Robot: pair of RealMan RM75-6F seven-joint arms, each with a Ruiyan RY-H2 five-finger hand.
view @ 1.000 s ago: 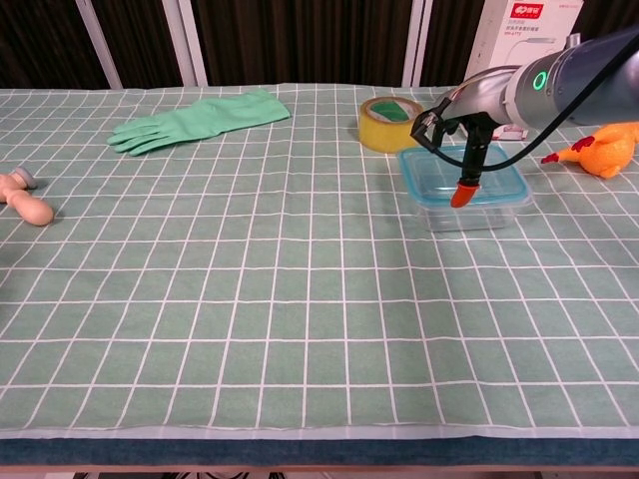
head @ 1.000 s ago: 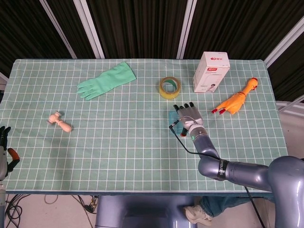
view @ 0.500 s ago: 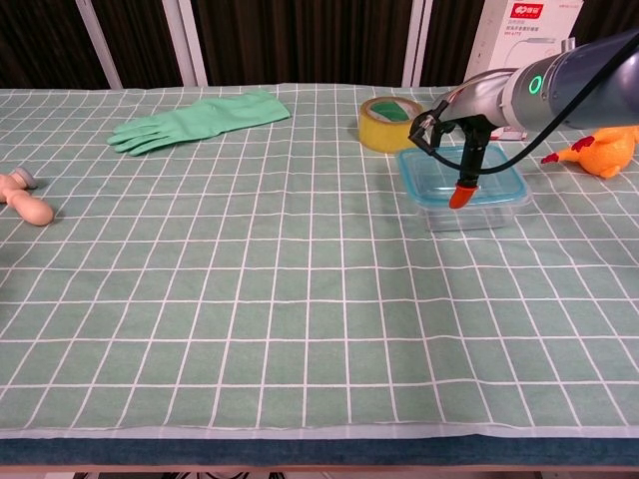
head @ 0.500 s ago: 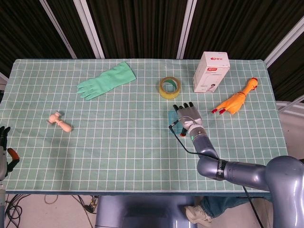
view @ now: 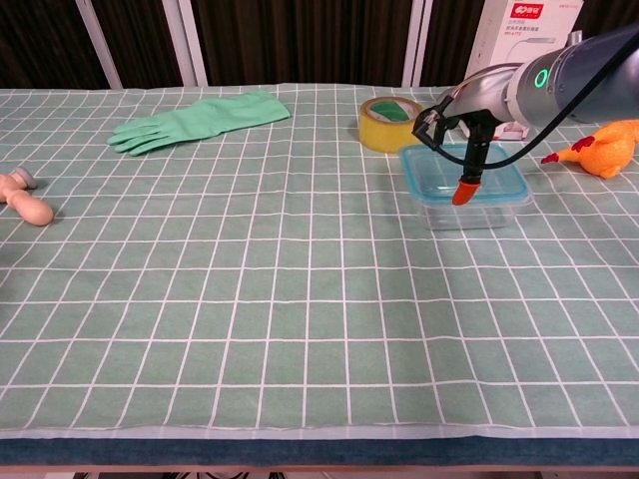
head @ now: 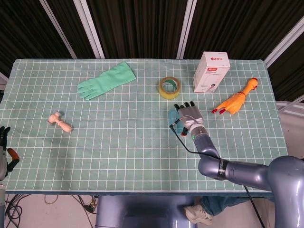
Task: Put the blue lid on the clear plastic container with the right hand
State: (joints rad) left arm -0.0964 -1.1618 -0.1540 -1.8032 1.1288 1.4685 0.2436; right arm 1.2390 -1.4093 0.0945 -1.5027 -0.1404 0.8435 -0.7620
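The clear plastic container (view: 467,207) stands right of centre, with the blue lid (view: 439,178) lying on top of it. My right hand (head: 190,114) is spread flat over the lid, fingers pointing to the far side. Its orange thumb tip (view: 463,191) hangs down onto the lid's top. In the head view the hand covers nearly all of the container, and only a blue lid edge (head: 173,115) shows to its left. My left hand (head: 4,151) hangs off the table's near left corner and holds nothing.
A yellow tape roll (view: 389,124) sits just behind the container, with a white box (head: 211,71) and an orange rubber chicken (head: 235,100) to its right. A green glove (head: 105,80) lies far left. A small wooden toy (head: 60,121) lies at the left.
The right hand's thumb tip has wavered a few pixels over the lid. The lid, the container and the left hand have stayed where they were.
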